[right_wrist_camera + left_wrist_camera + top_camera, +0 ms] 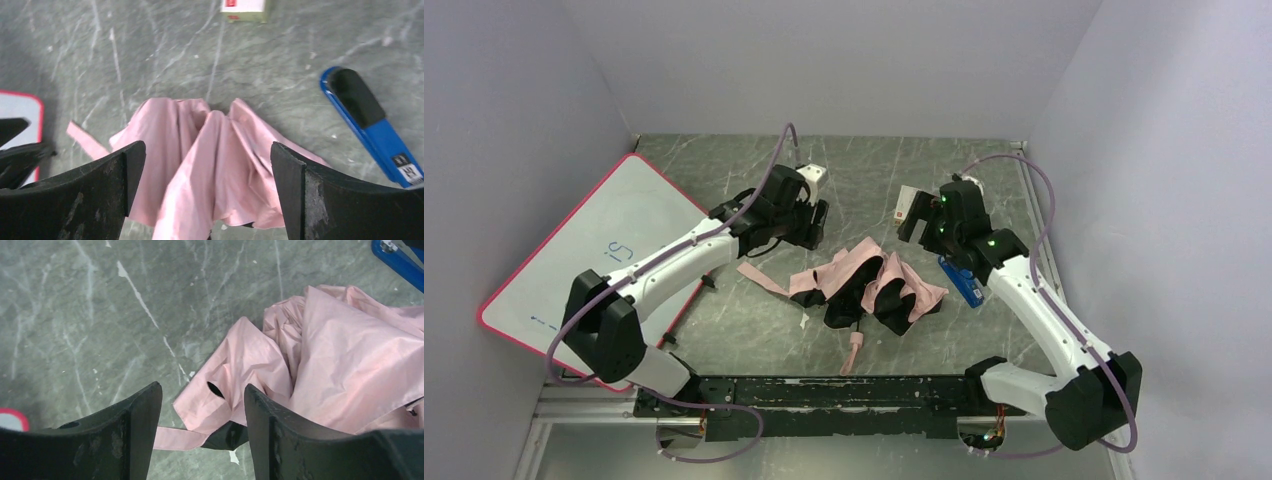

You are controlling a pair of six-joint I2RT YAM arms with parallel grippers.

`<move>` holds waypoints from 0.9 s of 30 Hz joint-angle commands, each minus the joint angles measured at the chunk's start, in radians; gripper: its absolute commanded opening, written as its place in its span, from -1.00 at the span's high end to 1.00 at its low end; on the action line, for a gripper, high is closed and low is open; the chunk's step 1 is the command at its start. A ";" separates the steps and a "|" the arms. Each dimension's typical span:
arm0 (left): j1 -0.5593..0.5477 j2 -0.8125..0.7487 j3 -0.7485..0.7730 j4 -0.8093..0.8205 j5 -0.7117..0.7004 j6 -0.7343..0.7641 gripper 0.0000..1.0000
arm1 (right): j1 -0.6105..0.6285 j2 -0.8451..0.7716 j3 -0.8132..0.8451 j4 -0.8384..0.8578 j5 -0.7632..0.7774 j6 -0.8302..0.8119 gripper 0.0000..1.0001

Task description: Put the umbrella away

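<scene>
Seen from above, the loose umbrella [869, 285] sprawls half-collapsed just in front of and between my two claws. By my reckoning, a pinch on a single fold would drag the canopy wider rather than gather it, and a broad sweep could knock the blue tool [961, 282] lying beside my right claw [921, 222]. That claw and my left claw [809, 222] both hang parted and empty. Left wrist view: the umbrella [320, 360] bunches ahead and to the right of my left claw [202, 425], its strap [175, 437] trailing under the gap, easy to snag instead of the cloth. The jaws stand partly spread, touching nothing I can make out. Right wrist view: my right claw [207, 195] stands spread wide above the pink folds, gripping nothing. Closing here may catch only slippery cloth and no rib.
</scene>
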State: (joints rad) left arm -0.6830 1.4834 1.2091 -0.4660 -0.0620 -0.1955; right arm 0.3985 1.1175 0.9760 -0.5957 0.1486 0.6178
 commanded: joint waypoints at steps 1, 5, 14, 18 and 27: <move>-0.007 0.015 -0.018 0.069 0.114 -0.027 -0.29 | -0.004 0.043 0.045 0.039 -0.186 -0.033 -1.00; -0.015 0.015 -0.049 0.093 0.126 -0.041 -0.29 | 0.002 0.080 0.037 0.060 -0.251 -0.006 -1.00; -0.117 0.073 -0.086 0.148 0.095 -0.068 -0.24 | 0.129 0.182 -0.013 0.092 -0.179 0.052 -1.00; -0.164 0.128 -0.103 0.179 0.071 -0.097 -0.18 | 0.174 0.216 -0.060 0.062 -0.087 0.046 -1.00; -0.236 0.229 -0.140 0.236 0.067 -0.124 0.01 | 0.201 0.300 -0.197 0.130 -0.054 0.042 -1.00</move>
State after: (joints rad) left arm -0.8879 1.6836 1.0813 -0.2871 0.0223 -0.2996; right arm 0.5903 1.3899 0.8204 -0.4950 0.0746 0.6601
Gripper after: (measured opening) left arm 0.536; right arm 0.997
